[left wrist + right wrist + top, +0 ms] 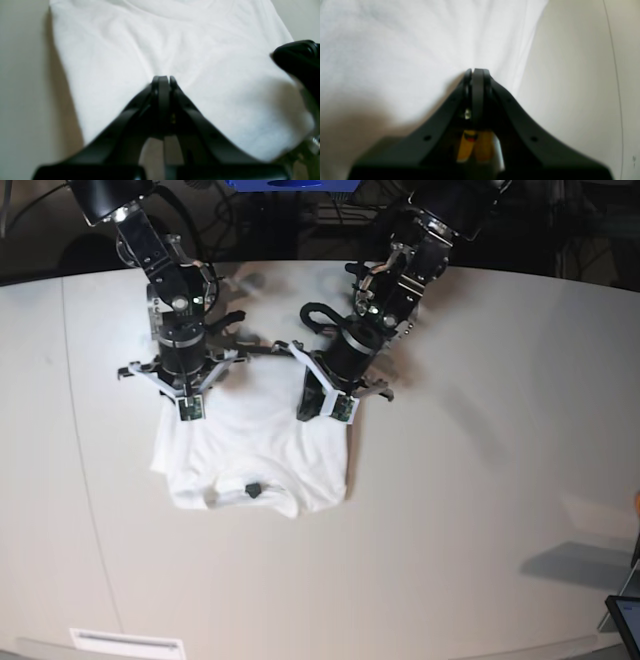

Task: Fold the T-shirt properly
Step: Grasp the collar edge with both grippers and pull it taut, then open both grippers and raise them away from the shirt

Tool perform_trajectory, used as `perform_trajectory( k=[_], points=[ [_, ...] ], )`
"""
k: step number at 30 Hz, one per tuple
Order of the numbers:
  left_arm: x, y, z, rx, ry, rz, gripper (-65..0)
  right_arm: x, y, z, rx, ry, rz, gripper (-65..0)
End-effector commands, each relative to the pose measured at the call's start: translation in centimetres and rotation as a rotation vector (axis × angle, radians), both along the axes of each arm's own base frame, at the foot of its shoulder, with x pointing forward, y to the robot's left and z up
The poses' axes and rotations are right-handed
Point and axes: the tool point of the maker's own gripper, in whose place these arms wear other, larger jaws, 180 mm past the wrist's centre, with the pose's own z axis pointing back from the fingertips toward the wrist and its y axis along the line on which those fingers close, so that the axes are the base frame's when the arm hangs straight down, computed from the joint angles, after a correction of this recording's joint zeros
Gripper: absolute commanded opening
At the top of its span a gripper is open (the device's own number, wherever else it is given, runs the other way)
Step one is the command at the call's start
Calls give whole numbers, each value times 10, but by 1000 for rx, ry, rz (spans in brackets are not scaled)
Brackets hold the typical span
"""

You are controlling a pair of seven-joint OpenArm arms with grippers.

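The white T-shirt [250, 455] lies on the table, plain side up and part folded, with its collar and a small dark tag toward the front edge. My left gripper [325, 405] is at the shirt's far right edge. In the left wrist view its fingers [163, 78] are closed together on the cloth [175, 45], with creases running to the tip. My right gripper [188, 405] is at the far left edge. In the right wrist view it [476, 70] is closed on the shirt [395, 50], with folds fanning from its tip. The print is partly hidden.
The pale table [480, 480] stretches wide to the right and front of the shirt. Cables and dark equipment [280, 200] stand behind the far edge. A white label [125, 642] sits at the front edge. The other arm [295, 55] shows at the left wrist view's right.
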Motion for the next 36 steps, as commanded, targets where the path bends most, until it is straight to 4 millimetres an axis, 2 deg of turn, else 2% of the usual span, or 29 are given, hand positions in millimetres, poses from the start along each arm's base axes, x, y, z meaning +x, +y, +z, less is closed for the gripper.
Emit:
perform_trajectory(
  k=[1,5,8,11,15,25,27,32,33,36],
  points=[
    [12,7,10,15,-39,18,-650,0,-6,-3,-10,17,-14,-649],
    [16,19,15,41,-63,17,-650,1,-7,-4,-15,10,-11,-649],
    [18,19,22,38,-79,13,-650,4,-7,-2,-14,3,-11,-649],
    [17,20,18,44,-70,14,-650,4,-9,-2,-22,4,-11,-649],
    [14,33,8,79,-54,16,-650,4,-11,-3,-28,3,-9,-649],
    [18,54,12,130,-74,12,-650,6,-18,3,-48,-13,-1,-649],
    [24,54,29,112,-117,22,-650,11,-13,16,-30,-49,6,-649],
    [43,81,91,57,-260,128,-650,16,-7,60,13,-154,25,-649],
    [45,87,104,50,-291,145,-650,16,-8,70,23,-177,21,-649],
    [40,102,125,41,-339,188,-650,16,-23,96,46,-246,-33,-649]
  ],
)
